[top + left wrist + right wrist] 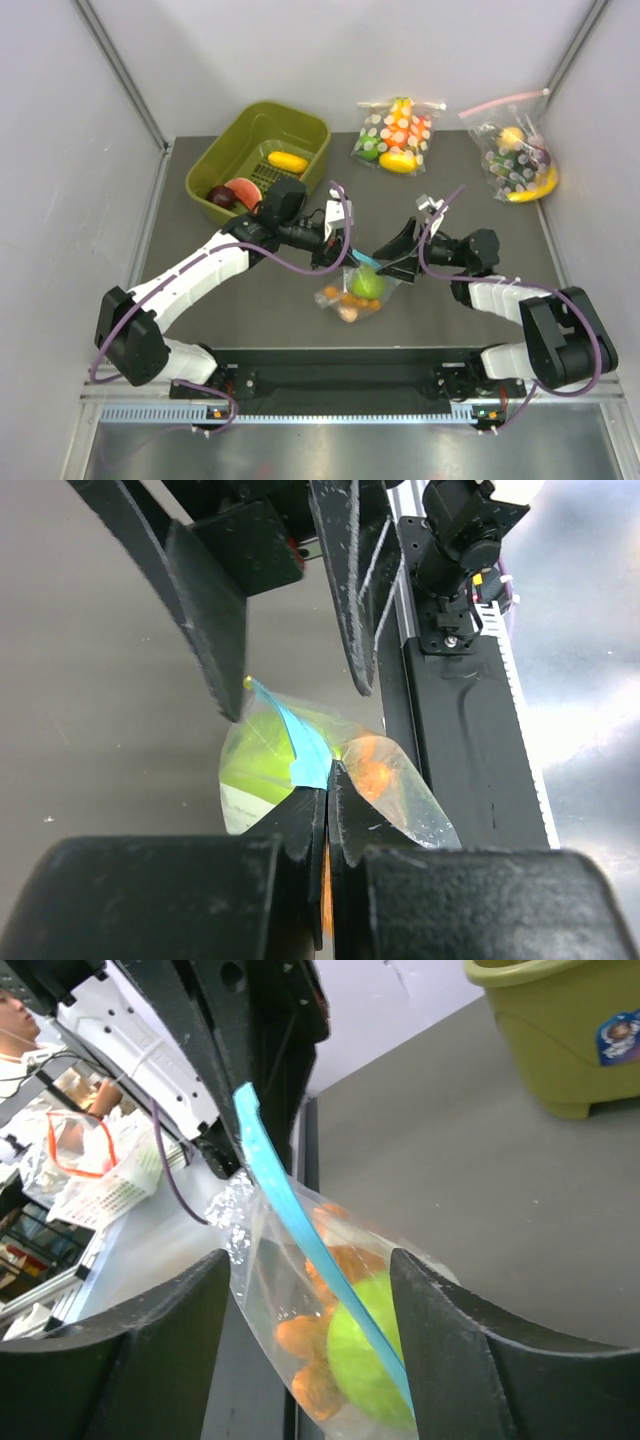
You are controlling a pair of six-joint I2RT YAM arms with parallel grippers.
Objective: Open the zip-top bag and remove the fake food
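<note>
Step in hand: parting the mouth. Left gripper (327, 810): jaws pinched on the blue zip strip (300, 745) of the zip-top bag (352, 290), 6 o'clock of bench (450, 190) centre. Right gripper (310, 1260): jaws wide, straddling the bag, unclamped. Next, likely: clamp opposite lip, pull toward 3 o'clock. Bag clear, crumpled; fake food (367, 283) inside.

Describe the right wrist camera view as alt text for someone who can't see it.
A small clear zip-top bag with a light-blue zip strip sits between the open black fingers of the right gripper, holding a green toy fruit and orange carrot-like pieces. An olive-green bin stands on the grey table behind.
</note>
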